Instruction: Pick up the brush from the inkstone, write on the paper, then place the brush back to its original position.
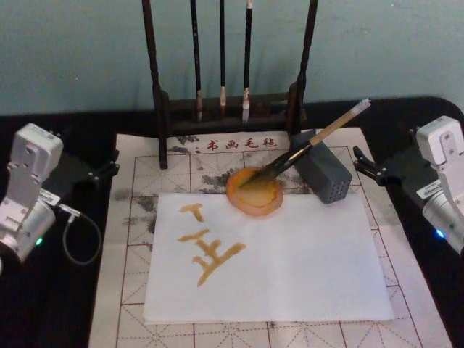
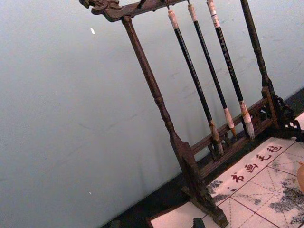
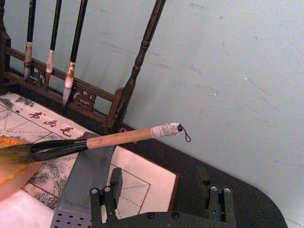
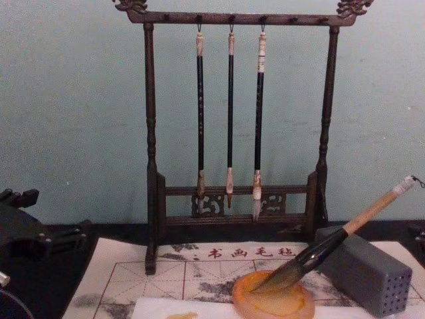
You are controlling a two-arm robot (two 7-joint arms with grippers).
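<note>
Resting with its bristles in the orange inkstone, the brush leans its bamboo handle on the grey holed block — tip down, capped end raised toward your right. White paper touching the dish's near rim bears amber strokes. Your left hand and right hand sit at opposite edges of the gridded mat — both spread apart, gripping nothing, well apart from the brush.

On block — the brush, tip in inkstone.
</note>
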